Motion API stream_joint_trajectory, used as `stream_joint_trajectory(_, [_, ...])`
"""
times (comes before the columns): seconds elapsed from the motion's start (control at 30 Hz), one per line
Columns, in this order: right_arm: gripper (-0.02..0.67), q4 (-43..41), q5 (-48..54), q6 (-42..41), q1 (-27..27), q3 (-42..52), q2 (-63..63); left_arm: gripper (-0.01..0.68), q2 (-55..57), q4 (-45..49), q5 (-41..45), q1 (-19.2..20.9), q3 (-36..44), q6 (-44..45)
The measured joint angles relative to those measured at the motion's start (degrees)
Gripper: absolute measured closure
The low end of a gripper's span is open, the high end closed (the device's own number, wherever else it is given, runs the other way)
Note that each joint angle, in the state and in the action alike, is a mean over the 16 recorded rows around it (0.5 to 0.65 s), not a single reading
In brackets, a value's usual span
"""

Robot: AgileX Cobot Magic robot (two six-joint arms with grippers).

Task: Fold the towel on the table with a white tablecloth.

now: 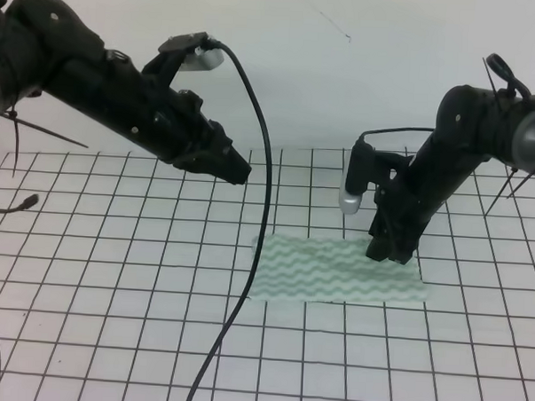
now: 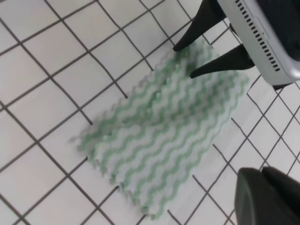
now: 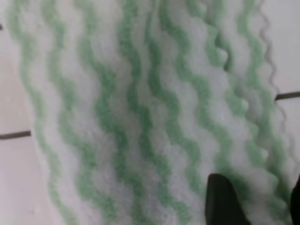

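Note:
The towel (image 1: 335, 269), whitish with pale green wavy stripes, lies flat as a wide rectangle on the table with a white tablecloth (image 1: 112, 291), right of centre. My right gripper (image 1: 391, 253) points down at the towel's far right corner, open, with both fingertips resting on the cloth. In the left wrist view its two black fingers (image 2: 199, 26) stand apart on the end of the towel (image 2: 164, 126). The right wrist view is filled by the towel (image 3: 117, 112), with the right gripper (image 3: 257, 190) spread over it. My left gripper (image 1: 240, 171) hangs shut in the air, left of the towel.
A black cable (image 1: 252, 253) hangs from the left arm and drops to the table just left of the towel. The gridded cloth (image 2: 37, 56) stretches on all sides. A plain white wall (image 1: 344, 71) rises behind the table.

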Motion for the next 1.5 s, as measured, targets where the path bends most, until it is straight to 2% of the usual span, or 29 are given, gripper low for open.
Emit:
stream_joint_trajectory(0.13, [0.403,-0.1,0.4,-0.3,0.0,0.0,0.2,0.672,-0.7,0.0,-0.5,0.1,1.6,0.6])
stream_joint_trajectory(0.47, [0.595,-1.1,2.0,-0.9,0.0,0.0,0.1,0.672,-0.9,-0.1,-0.7,0.1,2.1,1.0])
stream_joint_trajectory(0.6, [0.640,-1.7,2.3,-0.8,0.0,-0.1,0.0,0.672,-0.9,-0.2,-0.7,0.1,2.1,1.1])
stream_joint_trajectory(1.5, [0.647,-5.0,-1.7,5.1,0.0,-0.5,-0.2,0.672,-0.9,-0.5,-0.5,0.0,2.1,1.1])
